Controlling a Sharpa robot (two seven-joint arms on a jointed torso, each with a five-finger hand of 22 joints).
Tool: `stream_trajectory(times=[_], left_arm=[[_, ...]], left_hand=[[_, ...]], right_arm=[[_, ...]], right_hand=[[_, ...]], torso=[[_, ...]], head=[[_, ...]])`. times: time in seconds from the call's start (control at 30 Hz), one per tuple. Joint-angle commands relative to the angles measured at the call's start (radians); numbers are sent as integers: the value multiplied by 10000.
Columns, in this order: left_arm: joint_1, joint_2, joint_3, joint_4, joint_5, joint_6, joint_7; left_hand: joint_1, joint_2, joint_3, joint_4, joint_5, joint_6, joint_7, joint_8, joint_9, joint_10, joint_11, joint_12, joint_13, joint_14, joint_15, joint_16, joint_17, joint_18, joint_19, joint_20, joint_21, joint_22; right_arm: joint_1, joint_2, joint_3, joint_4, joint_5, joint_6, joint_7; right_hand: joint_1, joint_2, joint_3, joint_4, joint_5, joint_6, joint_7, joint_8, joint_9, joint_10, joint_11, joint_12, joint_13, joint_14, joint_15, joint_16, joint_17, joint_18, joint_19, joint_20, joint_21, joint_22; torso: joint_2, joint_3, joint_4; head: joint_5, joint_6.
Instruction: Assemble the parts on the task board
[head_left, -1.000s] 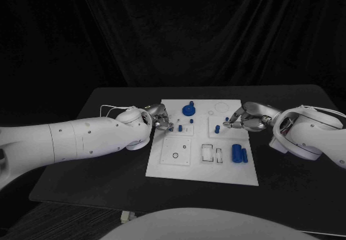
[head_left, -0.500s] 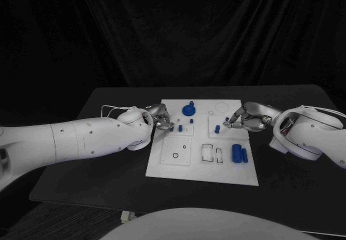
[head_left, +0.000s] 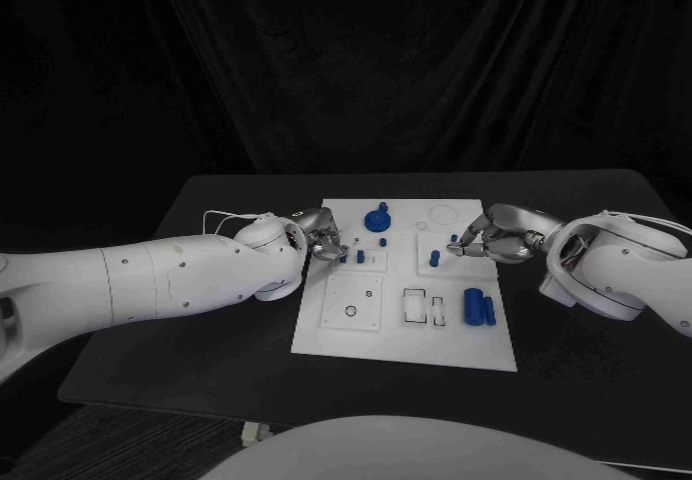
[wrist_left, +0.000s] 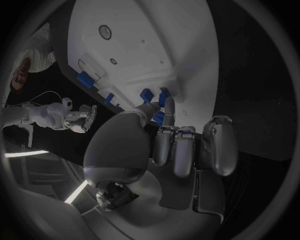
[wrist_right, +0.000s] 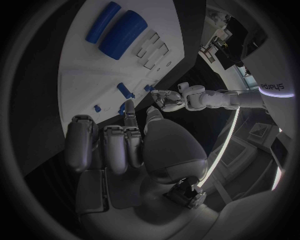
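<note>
Looking down from the head: I see the task board (head_left: 404, 330) in the middle of the table (head_left: 216, 200), my left hand (head_left: 323, 243) at its left edge and my right hand (head_left: 476, 243) over its right side.
Head, key relation: a small blue peg (head_left: 361, 256) stands just right of the left hand's fingertips, upright; a second peg (head_left: 434, 258) stands just left of the right hand. I judge each hand about equally near its own peg.
Head, other parts: a blue knob (head_left: 378, 220) sits toward the far edge; a thick blue cylinder (head_left: 473, 306) and a thin blue rod (head_left: 490, 310) lie side by side at the near right, long axes running near to far.
Head, recesses: a round hole (head_left: 352, 313) and rectangular slots (head_left: 415, 306) on the near half look unfilled.
Left wrist: the left hand (wrist_left: 181, 145) has most fingers curled in; one finger and thumb reach to small blue pieces (wrist_left: 155, 97) at the board's edge. I cannot tell whether it grips one.
Right wrist: the right hand (wrist_right: 119, 145) likewise extends a finger toward a blue peg (wrist_right: 125, 91); whether it is touching or pinching I cannot tell. The cylinder (wrist_right: 124, 35) and rod (wrist_right: 103, 22) lie well apart from it.
</note>
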Motion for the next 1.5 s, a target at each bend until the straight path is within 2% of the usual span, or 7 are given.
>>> stream_trajectory(times=[0.03,0.8,0.97,1.5], left_arm=[[-30,14,2,26,7,151,-9],[-83,33,0,-3,7,290,-46],[-96,59,0,-14,7,302,-30],[-120,117,0,6,-269,536,-106]], left_hand=[[37,76,181,-118,35,2,-42,-68,7,485,-95,-23,1952,1021,-69,26,2634,161,-47,4,-39,1903],[69,70,211,-141,45,-19,-40,-89,7,473,-97,-46,1935,1021,-72,26,2634,165,-53,1,-64,1897],[105,59,230,-171,52,-30,-38,-97,11,467,-97,-57,1927,1021,-73,26,2634,168,-59,0,-83,1892],[261,-87,269,-363,20,-83,-20,-128,51,457,-87,-80,1910,1021,-68,26,2634,177,-71,-1,-146,1879]], right_arm=[[-24,-7,5,12,-11,-94,-105],[-30,25,4,13,-11,-95,-99],[-32,27,4,13,-11,-95,-99],[-39,30,4,24,-11,-104,-89]], right_hand=[[43,48,-66,7,59,53,18,-8,-13,361,-84,-35,41,724,-100,-51,1379,173,-61,22,-52,1884],[56,47,-68,2,67,52,18,-10,-14,358,-84,-38,34,724,-100,-50,1381,174,-61,22,-53,1884],[56,47,-68,2,67,52,18,-10,-14,358,-84,-38,34,724,-100,-50,1381,174,-61,22,-53,1884],[73,46,-74,-1,80,52,18,-13,-16,360,-85,-36,39,725,-101,-49,1384,172,-56,21,-47,1887]], torso=[[-5,1,0],[2,1,5],[5,-2,8],[-2,0,1]], head=[[16,1],[51,1],[20,1],[57,1]])
